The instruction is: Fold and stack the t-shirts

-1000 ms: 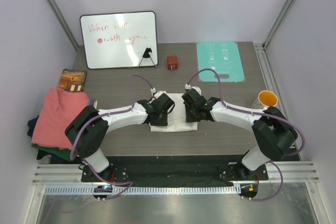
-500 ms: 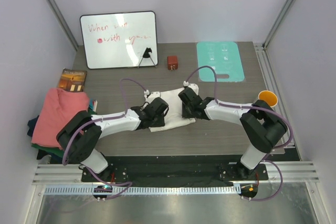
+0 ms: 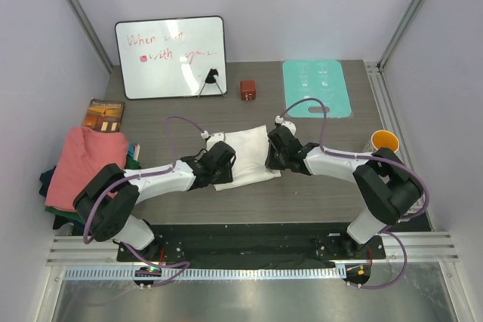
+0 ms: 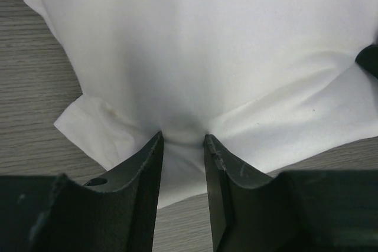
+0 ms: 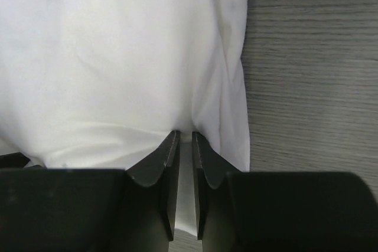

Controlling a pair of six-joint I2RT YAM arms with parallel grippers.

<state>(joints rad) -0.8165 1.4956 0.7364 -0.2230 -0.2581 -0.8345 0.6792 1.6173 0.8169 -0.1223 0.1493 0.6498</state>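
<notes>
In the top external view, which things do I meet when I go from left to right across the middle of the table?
salmon-pink t-shirt → left gripper → white t-shirt → right gripper → orange cup

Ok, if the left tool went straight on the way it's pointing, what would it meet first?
The folded white cloth t-shirt. The left tool is at its near edge, and the cloth fills the wrist view straight ahead, so more of that shirt comes first. What lies beyond it is hidden.
</notes>
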